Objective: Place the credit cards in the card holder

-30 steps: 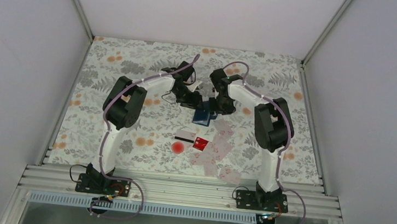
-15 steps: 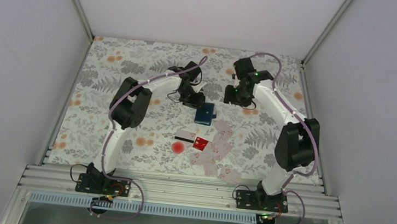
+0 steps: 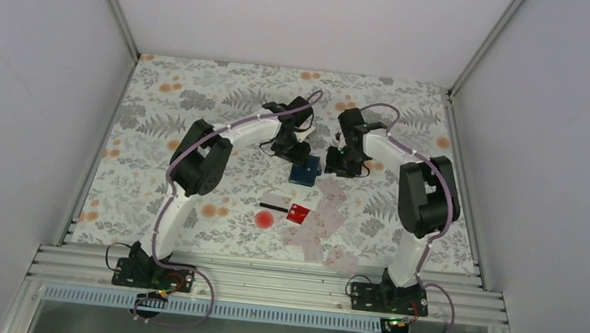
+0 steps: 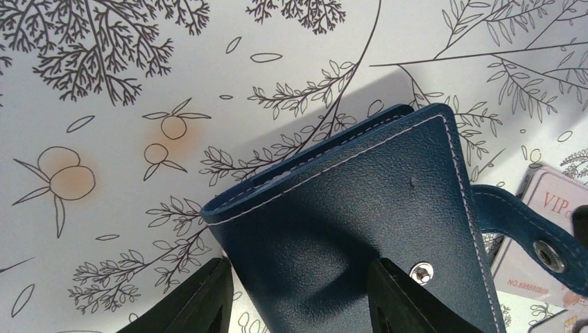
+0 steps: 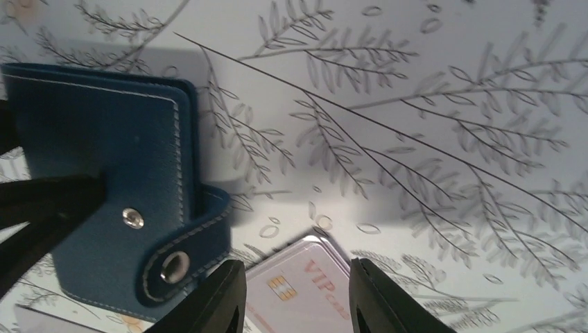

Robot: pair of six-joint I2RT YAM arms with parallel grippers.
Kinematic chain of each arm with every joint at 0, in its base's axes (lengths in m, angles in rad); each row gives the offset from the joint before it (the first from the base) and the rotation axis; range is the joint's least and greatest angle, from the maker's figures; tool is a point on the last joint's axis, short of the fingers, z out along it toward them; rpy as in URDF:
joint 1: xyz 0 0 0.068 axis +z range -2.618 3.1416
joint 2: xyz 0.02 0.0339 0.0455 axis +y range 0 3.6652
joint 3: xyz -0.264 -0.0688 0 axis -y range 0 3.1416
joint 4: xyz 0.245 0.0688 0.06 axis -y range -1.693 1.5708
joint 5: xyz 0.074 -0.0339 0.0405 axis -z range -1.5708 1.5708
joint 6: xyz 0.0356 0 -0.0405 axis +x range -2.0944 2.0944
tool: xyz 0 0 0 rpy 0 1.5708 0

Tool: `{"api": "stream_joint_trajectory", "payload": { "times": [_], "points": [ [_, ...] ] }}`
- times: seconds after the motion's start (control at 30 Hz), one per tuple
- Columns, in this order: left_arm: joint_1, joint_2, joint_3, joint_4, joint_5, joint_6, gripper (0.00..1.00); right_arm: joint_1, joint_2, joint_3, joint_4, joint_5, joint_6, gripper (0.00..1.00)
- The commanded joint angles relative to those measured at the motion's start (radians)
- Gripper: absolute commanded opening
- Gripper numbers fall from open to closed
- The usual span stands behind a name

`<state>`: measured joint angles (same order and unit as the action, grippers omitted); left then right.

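The dark blue card holder (image 3: pixel 305 171) lies closed on the cloth, its snap tab (image 5: pixel 187 250) undone. My left gripper (image 3: pixel 299 155) is open right over the card holder (image 4: pixel 360 208). One finger is at its edge and the other over its cover by the stud. My right gripper (image 3: pixel 339 167) is just right of the card holder (image 5: pixel 97 139). It is open, its fingers either side of a pale "VIP" credit card (image 5: pixel 305 284) lying flat. Whether they touch it I cannot tell. More pale credit cards (image 3: pixel 323 218), a red one (image 3: pixel 299 211) and a striped white one (image 3: pixel 273 203) lie nearer me.
A floral cloth (image 3: pixel 165 121) covers the table between white walls. An aluminium rail (image 3: pixel 264 282) with both arm bases runs along the near edge. The loose cards spread from the middle toward the right arm's base.
The right arm swung out to the back right, then came back down beside the card holder over a pale card, its jaws narrower. The left gripper turned a little and stayed at the holder.
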<state>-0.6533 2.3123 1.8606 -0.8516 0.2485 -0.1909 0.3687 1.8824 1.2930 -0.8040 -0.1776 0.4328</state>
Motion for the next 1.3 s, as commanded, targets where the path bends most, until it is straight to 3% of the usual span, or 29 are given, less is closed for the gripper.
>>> {"api": "stream_joint_trajectory", "payload": {
  "times": [0.0, 0.57, 0.97, 1.27],
  "points": [
    [-0.011, 0.034, -0.022, -0.048, -0.076, -0.009, 0.50, 0.016, 0.032, 0.029, 0.073, -0.070, -0.009, 0.39],
    [-0.013, 0.000, -0.051, -0.017, -0.021, -0.032, 0.50, 0.065, 0.138, 0.111, 0.084, -0.105, 0.004, 0.37],
    [-0.012, -0.014, -0.064, -0.001, -0.009, -0.044, 0.50, 0.075, 0.094, 0.112, 0.056, -0.142, 0.004, 0.37],
    [-0.013, -0.018, -0.083, 0.010, -0.010, -0.048, 0.50, 0.073, 0.065, 0.225, -0.008, -0.129, 0.020, 0.38]
  ]
}}
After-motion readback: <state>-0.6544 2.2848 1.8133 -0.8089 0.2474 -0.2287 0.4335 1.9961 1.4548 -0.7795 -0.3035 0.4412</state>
